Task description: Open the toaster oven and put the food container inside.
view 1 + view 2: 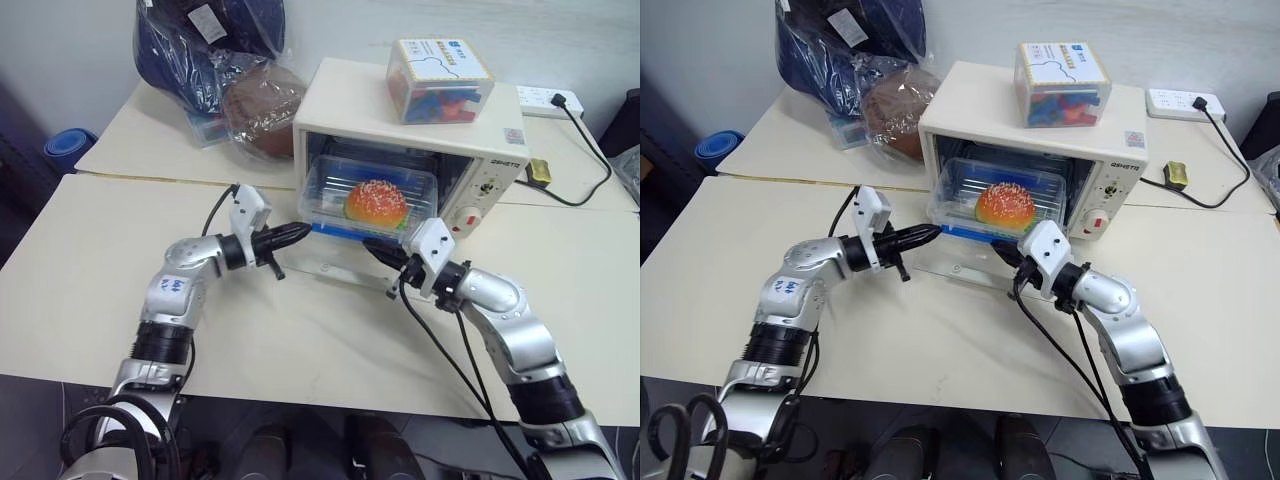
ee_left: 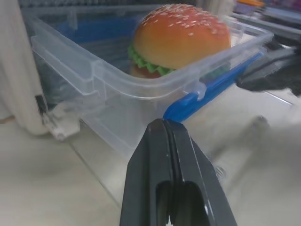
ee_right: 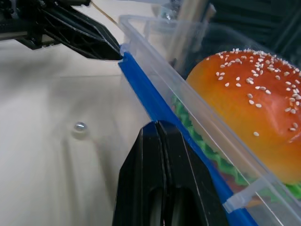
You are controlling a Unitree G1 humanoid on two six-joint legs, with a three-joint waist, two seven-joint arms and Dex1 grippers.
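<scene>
Both arms level, left gripper (image 1: pixel 300 232) and right gripper (image 1: pixel 372 250) clenched empty, tips against food container (image 1: pixel 366 193) front edge

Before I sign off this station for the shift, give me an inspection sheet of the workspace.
Surface: pale table, bare in front.
Job's things: toaster oven door down; food container partly inside, burger in it.
Clutter: clear box of colourful pieces on the oven; bagged items behind.
Grippers: left pincer and right pincer shut, tips at the container's blue front edge.
Cables: black cord from power strip; cables along right arm.
Surroundings: wall behind.
</scene>
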